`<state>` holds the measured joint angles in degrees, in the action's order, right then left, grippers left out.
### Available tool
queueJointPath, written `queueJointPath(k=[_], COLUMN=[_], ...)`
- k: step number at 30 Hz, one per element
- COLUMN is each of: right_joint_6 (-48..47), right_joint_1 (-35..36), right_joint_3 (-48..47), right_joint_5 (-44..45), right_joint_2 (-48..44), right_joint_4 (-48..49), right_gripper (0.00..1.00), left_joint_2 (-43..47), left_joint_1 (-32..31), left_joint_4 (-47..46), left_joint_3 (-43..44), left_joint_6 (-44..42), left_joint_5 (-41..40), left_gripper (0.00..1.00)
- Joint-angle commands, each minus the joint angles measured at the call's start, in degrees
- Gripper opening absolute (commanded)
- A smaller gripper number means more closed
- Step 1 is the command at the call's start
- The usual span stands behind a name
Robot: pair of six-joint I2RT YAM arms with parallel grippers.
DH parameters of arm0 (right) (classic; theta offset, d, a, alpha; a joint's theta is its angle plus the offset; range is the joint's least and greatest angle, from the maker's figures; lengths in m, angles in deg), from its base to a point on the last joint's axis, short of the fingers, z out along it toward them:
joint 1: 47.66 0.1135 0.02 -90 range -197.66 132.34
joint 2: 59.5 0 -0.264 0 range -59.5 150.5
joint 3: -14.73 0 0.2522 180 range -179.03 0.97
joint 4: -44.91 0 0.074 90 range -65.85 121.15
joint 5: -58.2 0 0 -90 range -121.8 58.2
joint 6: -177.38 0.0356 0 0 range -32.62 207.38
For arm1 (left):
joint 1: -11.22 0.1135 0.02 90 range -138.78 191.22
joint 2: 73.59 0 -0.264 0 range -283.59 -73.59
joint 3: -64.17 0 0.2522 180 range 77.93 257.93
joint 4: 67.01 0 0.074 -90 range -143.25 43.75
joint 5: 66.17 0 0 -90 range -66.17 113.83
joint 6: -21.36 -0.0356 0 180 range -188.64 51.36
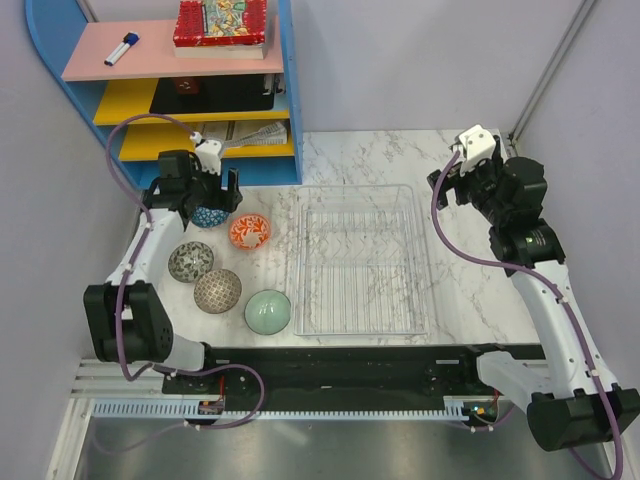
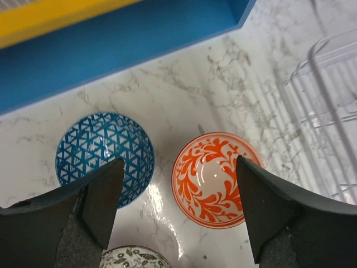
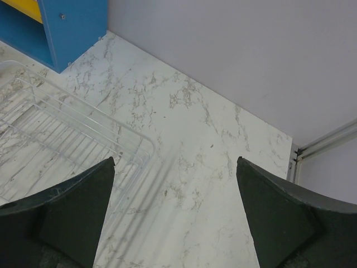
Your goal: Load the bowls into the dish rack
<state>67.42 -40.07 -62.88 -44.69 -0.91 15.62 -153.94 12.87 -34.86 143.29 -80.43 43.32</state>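
Five bowls sit on the marble tabletop [image 1: 462, 300], all outside the clear dish rack [image 1: 360, 189]. Left gripper [image 2: 178, 162]: jaws spread wide, holding nothing, hovering above two bowls. Blue lattice bowl [image 2: 97, 145] partly under one finger; orange-red floral bowl [image 2: 215, 180] below the gap, nearer the other finger. Grey speckled bowl [image 1: 190, 262], brown lattice bowl [image 1: 217, 291] and pale green bowl [image 1: 268, 312] lie back toward this arm's base. Rack stands beyond the floral-side finger. Right gripper [image 3: 174, 162]: released, over bare marble, a rack corner off one finger.
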Motion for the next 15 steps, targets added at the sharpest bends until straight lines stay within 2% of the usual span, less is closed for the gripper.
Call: queueJointPath(k=[1, 9, 15], right_joint_6=[-1.13, -1.92, -1.83], right_joint_1=[0.58, 1.19, 1.37], right_joint_3=[-1.01, -0.13, -0.22], right_joint_5=[-2.14, -3.72, -3.20], right_joint_2=[-1.19, -1.55, -1.63], right_joint_4=[-0.11, -0.38, -0.55], right_gripper=[0.98, 0.98, 0.97], left_joint_2=[-3.13, -9.02, -14.20], left_joint_1=[0.02, 2.12, 5.20], left_joint_4=[0.77, -0.02, 0.24], left_joint_3=[3.54, 4.51, 6.44], left_joint_6=[-3.76, -2.54, -1.48], left_joint_5=[-6.73, -18.86, -19.13], left_gripper=[0.88, 0.87, 0.82])
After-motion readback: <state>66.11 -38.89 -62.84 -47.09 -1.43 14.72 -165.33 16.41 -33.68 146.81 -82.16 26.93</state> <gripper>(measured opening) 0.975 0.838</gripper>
